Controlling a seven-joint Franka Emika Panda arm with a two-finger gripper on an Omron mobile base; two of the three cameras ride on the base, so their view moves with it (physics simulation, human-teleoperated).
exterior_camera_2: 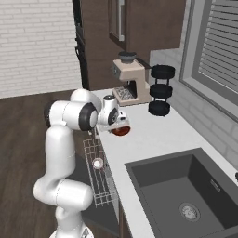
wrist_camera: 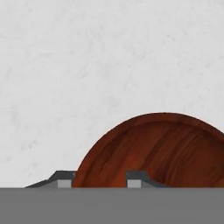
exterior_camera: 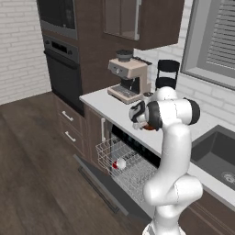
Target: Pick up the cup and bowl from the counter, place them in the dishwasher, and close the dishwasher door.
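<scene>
Simulated kitchen, mid-task: the white arm's pincer (wrist_camera: 99, 178) sits low over the bowl (wrist_camera: 157, 151), one dark fingertip outside the rim at lower left of the hand view, the other inside the wall. The jaws straddle the rim w/ a gap between them; whether they already pinch it can't be told.

The bowl (exterior_camera_2: 120, 131) rests near the front edge of the white surface (exterior_camera_2: 153, 135), center of the right base view, just above the open dishwasher (exterior_camera: 131, 163). The cup (exterior_camera: 119, 164), red w/ white inside, lies in the pale wire rack at lower center of the left base view, so the bowl looks like the remaining item; the dishwasher door (exterior_camera: 98, 183) hangs down.

Handling, judged: a small, shallow, reddish-brown bowl w/ wood-grain streaks, prob. light and rigid, smooth and glossy enough to slip or tilt. A thin-wall rim grip, one finger in, one out, looks the sensible hold. The surface is smooth, faintly mottled white; the rack is open wire.
</scene>
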